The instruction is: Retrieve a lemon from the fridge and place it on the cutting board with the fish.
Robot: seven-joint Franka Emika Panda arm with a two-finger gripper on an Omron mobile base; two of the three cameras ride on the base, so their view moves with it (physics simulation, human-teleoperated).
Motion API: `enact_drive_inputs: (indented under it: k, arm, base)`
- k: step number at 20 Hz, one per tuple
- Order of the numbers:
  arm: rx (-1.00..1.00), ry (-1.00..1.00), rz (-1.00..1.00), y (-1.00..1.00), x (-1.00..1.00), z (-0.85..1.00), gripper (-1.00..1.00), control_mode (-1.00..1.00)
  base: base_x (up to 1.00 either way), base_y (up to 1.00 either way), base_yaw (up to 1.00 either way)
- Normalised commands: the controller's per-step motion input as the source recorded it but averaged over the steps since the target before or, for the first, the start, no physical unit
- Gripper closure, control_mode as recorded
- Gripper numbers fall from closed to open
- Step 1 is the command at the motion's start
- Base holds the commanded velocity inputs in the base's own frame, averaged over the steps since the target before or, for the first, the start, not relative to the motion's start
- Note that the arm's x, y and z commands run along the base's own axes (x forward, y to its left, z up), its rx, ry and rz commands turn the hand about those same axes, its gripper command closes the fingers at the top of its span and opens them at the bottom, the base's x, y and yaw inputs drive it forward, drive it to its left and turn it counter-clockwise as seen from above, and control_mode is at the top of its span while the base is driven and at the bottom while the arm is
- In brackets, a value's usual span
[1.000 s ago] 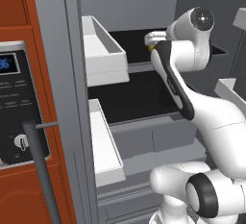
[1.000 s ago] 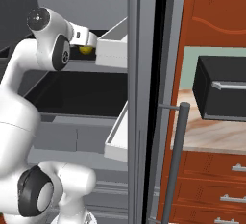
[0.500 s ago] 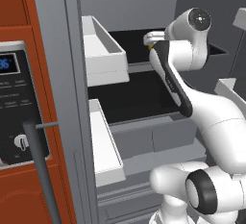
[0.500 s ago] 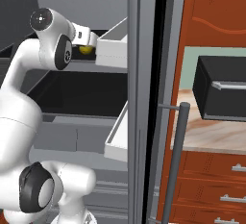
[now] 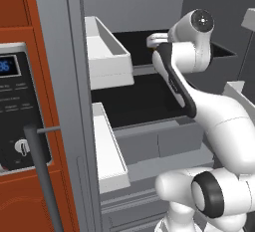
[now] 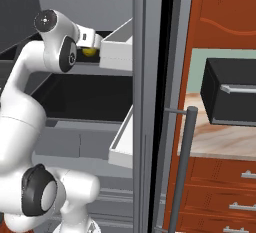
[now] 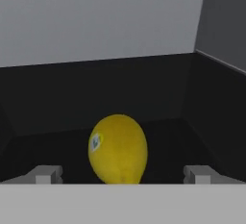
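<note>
Black fridge shelf (image 7: 57, 103): oval yellow lemon (image 7: 118, 148), small sticker.

arm (image 5: 214, 111): white, rounded links | jts: dark caps | base: white

The lemon (image 7: 118, 148) — bright yellow, oval, with a small pale sticker on its skin — lies on a black shelf near the front of the fridge (image 5: 149, 7), a tall grey cabinet whose doors stand open.
</note>
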Motion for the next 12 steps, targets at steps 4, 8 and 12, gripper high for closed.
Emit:
enact_drive_inputs:
  k: [4, 8, 12]
  arm:
    - [0.00, 0.01, 0.00, 0.01, 0.20, -0.04, -1.00, -1.00]
    - [0.00, 0.03, 0.00, 0.00, 0.16, -0.03, -1.00, -1.00]
    - [0.00, 0.04, 0.00, 0.00, 0.17, -0.02, -1.00, -1.00]
  base:
    - [0.00, 0.00, 0.00]
    - [0.00, 0.00, 0.00]
    - [0.00, 0.00, 0.00]
